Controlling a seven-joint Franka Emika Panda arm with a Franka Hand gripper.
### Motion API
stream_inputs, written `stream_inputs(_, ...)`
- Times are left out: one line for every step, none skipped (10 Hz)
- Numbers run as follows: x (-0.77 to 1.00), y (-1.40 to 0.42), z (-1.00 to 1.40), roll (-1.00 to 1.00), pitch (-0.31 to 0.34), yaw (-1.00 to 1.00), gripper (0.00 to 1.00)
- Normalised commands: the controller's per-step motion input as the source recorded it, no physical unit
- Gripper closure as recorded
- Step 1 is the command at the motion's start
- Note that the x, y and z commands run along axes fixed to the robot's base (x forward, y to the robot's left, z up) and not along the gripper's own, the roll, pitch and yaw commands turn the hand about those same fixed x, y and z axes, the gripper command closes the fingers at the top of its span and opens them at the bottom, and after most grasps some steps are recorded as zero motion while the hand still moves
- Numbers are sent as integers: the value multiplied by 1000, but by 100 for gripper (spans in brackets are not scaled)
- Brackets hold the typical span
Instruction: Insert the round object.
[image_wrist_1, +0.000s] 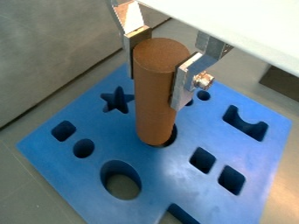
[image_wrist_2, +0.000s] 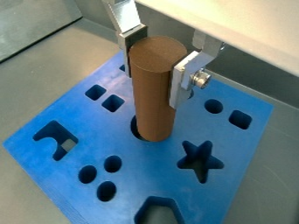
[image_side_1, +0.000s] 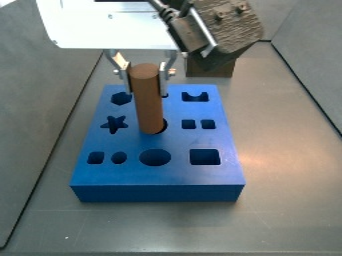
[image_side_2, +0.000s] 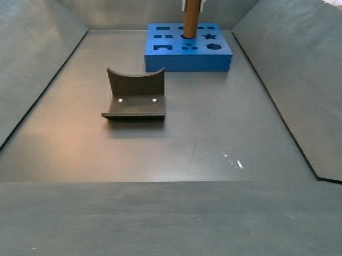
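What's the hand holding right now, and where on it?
The hand grips the tall brown wood-like cylinder peg by its upper end, a finger on either side; the peg's lower end is partly over, but not yet in, the blue block's round hole.

The round object (image_wrist_1: 156, 87) is seen upright in both wrist views, its lower end partly over, but not yet in, a round hole (image_wrist_2: 142, 131) near the middle of the block (image_side_1: 160, 178). The gripper (image_wrist_2: 160, 59) is placed about the object's upper part, one finger (image_wrist_1: 187, 80) on each side. In a side view the fixture (image_side_2: 134, 97) is found on the floor (image_side_2: 201, 130), well apart from the block, nearer the camera.
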Motion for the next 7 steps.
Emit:
stream_inputs(414,0,-417,29,43,-54,100)
stream_inputs(389,0,-451,33,33,-40,100)
stream_inputs(174,0,-414,40,0,-26,100)
stream_inputs(0,0,-360,17,0,-43,100)
stream_inputs(0,0,-406,27,-13,-54,100)
stream_inputs(0,0,-380,27,-11,-57,100)
stream_inputs(0,0,-346,26,-16,-46,100)
